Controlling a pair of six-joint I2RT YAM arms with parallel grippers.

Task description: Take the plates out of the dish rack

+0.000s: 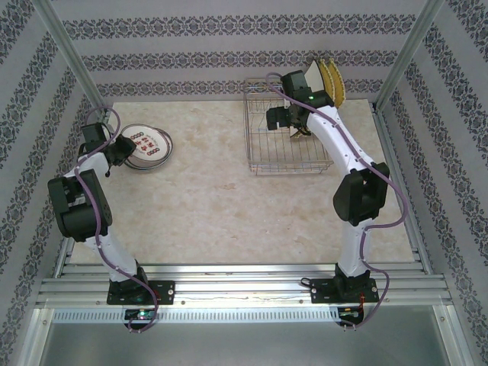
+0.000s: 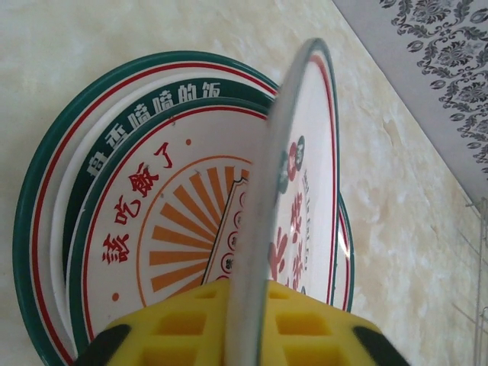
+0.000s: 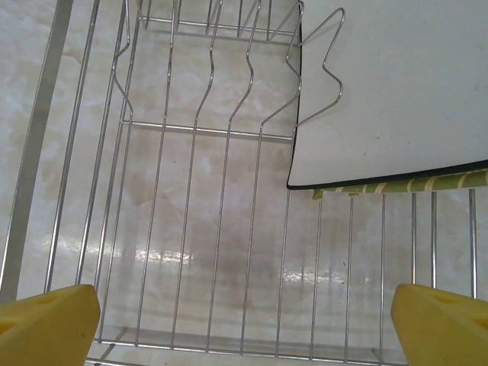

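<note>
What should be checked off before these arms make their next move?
1. Left gripper pinching the upright round plate: ok.
2. Stack of round plates lying under it: ok.
3. Held plate's lower edge resting on the stack: cannot tell.
4. Right gripper open above the dish rack: ok.
5. White square plate standing in the rack ahead of it: ok.

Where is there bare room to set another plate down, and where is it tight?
Bare: the table middle between the plate stack and the dish rack, plus the strip nearer the arm bases. The rack's near slots stand empty. Crowded: its far right corner with the square plates, and the stack, where the left claw holds a plate.
</note>
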